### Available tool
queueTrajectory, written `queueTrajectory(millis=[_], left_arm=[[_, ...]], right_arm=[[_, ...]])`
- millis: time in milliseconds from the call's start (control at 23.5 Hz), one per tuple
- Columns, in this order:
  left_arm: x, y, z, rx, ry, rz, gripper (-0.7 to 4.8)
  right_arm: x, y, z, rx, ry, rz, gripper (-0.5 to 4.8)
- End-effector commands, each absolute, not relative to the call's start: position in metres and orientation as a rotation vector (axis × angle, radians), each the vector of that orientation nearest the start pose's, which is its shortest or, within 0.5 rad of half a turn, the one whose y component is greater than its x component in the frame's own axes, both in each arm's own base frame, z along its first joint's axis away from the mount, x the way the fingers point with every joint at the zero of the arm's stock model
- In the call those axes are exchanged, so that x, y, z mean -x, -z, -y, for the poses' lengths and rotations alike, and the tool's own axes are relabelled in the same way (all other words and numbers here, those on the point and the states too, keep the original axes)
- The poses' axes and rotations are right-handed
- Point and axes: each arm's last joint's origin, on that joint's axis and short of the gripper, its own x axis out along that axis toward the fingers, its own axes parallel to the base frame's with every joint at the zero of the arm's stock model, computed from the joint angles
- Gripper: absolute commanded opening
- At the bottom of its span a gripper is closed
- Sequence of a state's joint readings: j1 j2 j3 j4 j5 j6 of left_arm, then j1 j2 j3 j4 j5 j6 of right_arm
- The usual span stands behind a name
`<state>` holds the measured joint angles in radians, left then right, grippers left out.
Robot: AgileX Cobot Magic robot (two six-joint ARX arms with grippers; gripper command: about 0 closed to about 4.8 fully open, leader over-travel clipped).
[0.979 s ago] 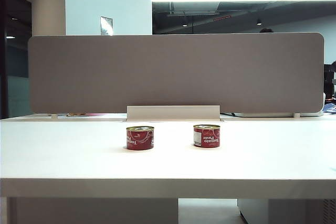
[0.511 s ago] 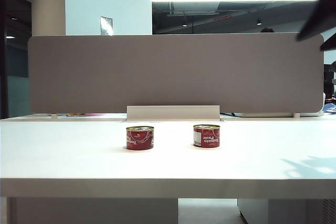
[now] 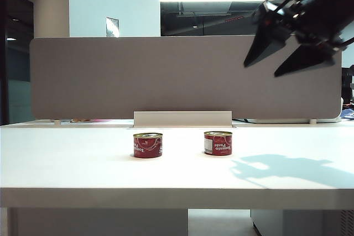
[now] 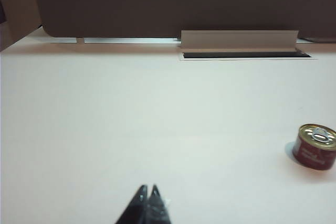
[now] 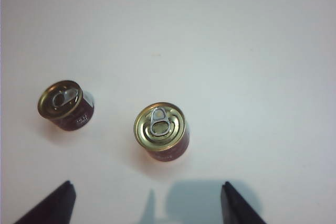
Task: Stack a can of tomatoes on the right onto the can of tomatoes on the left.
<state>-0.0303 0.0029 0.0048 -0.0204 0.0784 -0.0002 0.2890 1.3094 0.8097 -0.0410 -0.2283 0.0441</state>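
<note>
Two short red cans of tomatoes with gold pull-tab lids stand upright on the white table, the left can (image 3: 147, 145) and the right can (image 3: 218, 143) a little apart. My right gripper (image 3: 260, 71) hangs open high above the table, to the right of the right can. In the right wrist view the right can (image 5: 161, 131) lies ahead of the open right gripper (image 5: 147, 184) and the left can (image 5: 67, 104) off to one side. My left gripper (image 4: 147, 188) is shut on nothing, well above bare table, with one can (image 4: 316, 146) far off to its side.
A grey partition panel (image 3: 185, 75) runs along the back of the table, with a pale cable tray (image 3: 182, 119) at its foot behind the cans. The table's front edge (image 3: 177, 197) is near the camera. The right arm's shadow (image 3: 287, 167) falls right of the cans.
My right arm has come into the exterior view from the upper right and moved left and down. Its jaws now stand wide. The cans have not moved.
</note>
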Motion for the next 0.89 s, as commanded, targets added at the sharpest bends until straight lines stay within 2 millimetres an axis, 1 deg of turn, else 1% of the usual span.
queueTrajectory(millis=[43,213,341,383,511,681,894], left_arm=[[-0.097,-0.164,0.006,0.0,0.146,-0.01,-0.06],[-0.097,-0.164,0.009,0.002,0.226,-0.016,-0.06],[-0.096,-0.162,0.01,0.004,0.281,-0.034,-0.06],[-0.096,-0.161,0.011,0.006,0.311,-0.045,-0.06],[-0.096,-0.161,0.012,0.008,0.355,-0.051,-0.06],[-0.095,-0.161,0.013,0.008,0.374,-0.051,-0.06],[-0.095,-0.161,0.013,0.008,0.374,-0.05,-0.06]], right_arm=[[-0.281,-0.243,-0.097,0.004,-0.519,-0.564,3.93],[-0.297,-0.234,-0.107,0.034,-0.539,-0.6,3.93],[-0.306,-0.226,-0.116,0.047,-0.539,-0.645,3.93],[-0.311,-0.221,-0.118,0.052,-0.54,-0.667,4.03],[-0.317,-0.211,-0.126,0.073,-0.546,-0.698,4.79],[-0.322,-0.2,-0.136,0.109,-0.56,-0.723,4.79],[-0.328,-0.186,-0.153,0.174,-0.493,-0.751,4.79]])
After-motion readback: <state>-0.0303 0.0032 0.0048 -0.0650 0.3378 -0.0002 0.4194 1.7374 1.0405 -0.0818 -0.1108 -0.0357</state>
